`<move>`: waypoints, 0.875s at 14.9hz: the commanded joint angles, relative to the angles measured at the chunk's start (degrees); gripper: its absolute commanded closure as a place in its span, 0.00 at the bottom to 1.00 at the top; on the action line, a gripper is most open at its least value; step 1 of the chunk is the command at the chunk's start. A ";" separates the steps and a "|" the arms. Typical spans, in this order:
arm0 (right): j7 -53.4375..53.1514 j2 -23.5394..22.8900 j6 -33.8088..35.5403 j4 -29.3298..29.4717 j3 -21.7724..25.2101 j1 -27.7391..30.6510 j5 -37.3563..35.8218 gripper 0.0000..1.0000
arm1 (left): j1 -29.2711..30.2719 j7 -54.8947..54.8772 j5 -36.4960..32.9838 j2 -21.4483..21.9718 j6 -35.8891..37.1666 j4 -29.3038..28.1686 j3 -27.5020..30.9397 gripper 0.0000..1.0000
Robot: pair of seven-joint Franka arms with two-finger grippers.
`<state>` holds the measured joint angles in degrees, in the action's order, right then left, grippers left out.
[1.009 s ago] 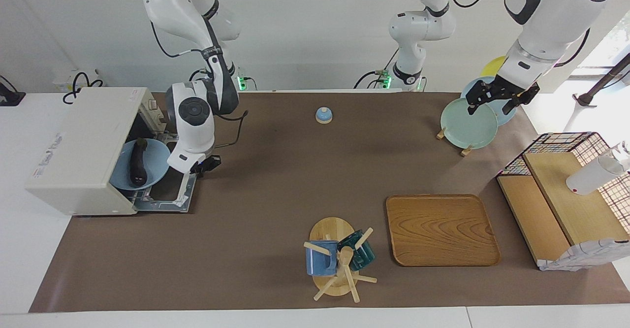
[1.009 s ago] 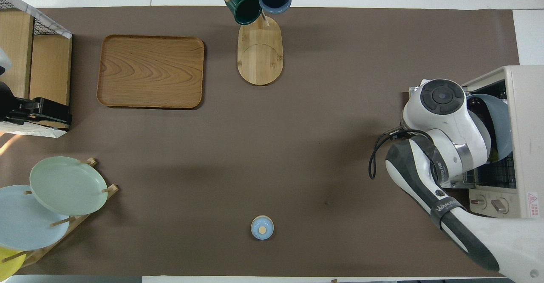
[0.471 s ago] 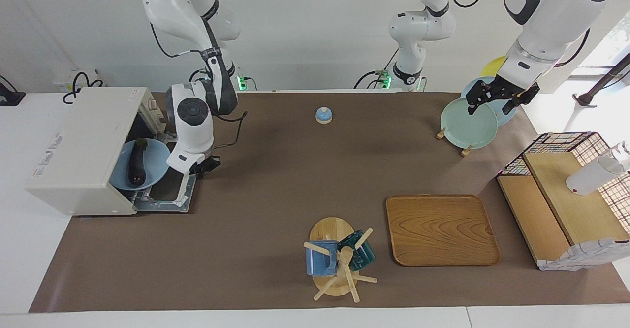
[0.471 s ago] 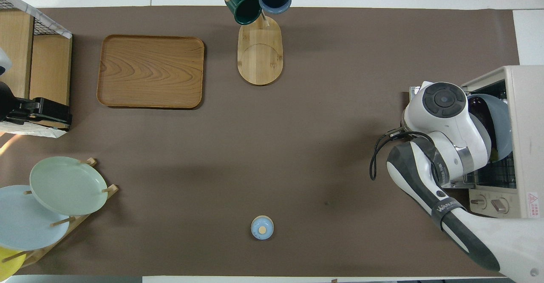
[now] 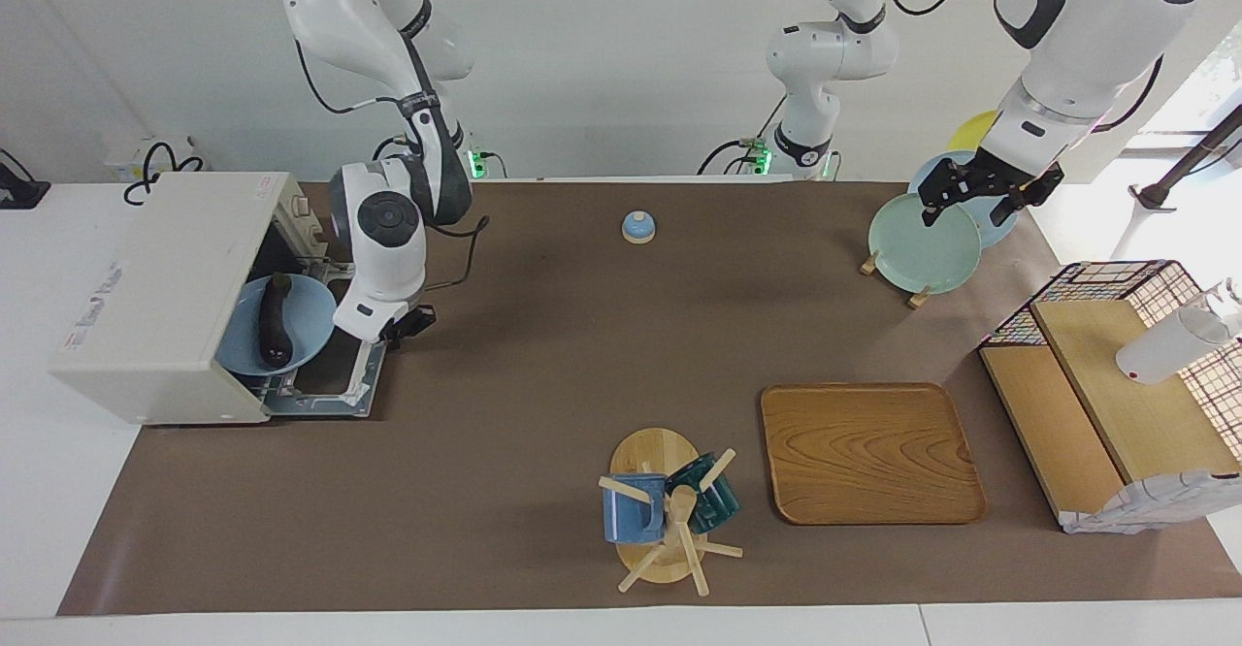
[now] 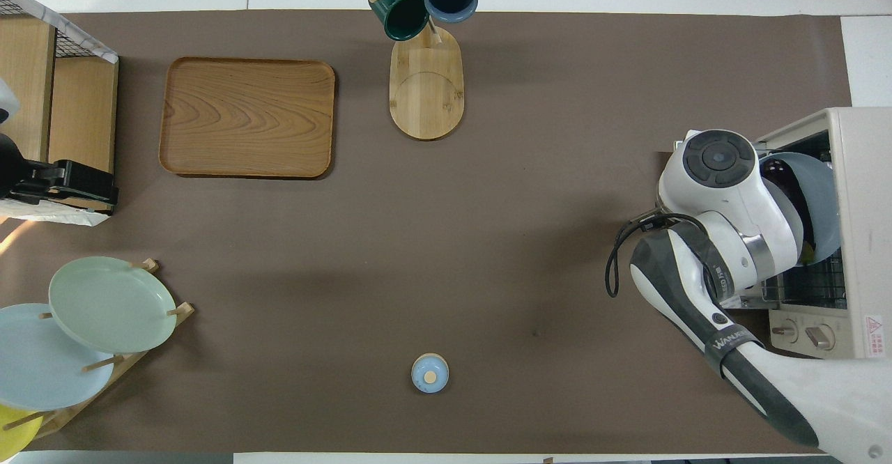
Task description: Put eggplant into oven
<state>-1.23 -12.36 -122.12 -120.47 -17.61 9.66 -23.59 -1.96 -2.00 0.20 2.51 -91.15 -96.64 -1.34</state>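
eggplant (image 5: 275,322) on blue plate (image 5: 301,316) at oven (image 5: 155,287) mouth | both end effector grips: cannot tell

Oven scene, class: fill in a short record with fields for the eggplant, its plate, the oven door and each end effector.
eggplant: lies on the blue plate, inside the oven mouth
blue plate: partly inside the oven, its edge over the door
oven: at the right arm's end of the table
oven door: dropped open, lying flat
right end effector: over the open door, beside the plate
left end effector: waits over the green plate in the rack
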 commanded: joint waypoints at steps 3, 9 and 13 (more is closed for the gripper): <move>10.97 2.68 8.20 5.85 1.00 4.22 -3.13 1.00 | -0.06 0.16 -1.17 0.12 0.54 0.49 0.02 0.00; 17.92 6.37 15.15 9.55 1.08 7.29 -2.34 1.00 | -0.06 0.16 -1.17 0.12 0.54 0.40 0.02 0.00; 19.25 6.47 16.38 9.55 1.08 9.23 -2.26 1.00 | -0.06 0.16 -1.17 0.12 0.54 0.40 0.02 0.00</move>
<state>17.09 -3.33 -104.61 -110.52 -16.54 17.47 -24.09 -1.96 -2.00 0.20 2.51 -91.15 -96.64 -1.34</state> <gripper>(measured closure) 0.991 0.000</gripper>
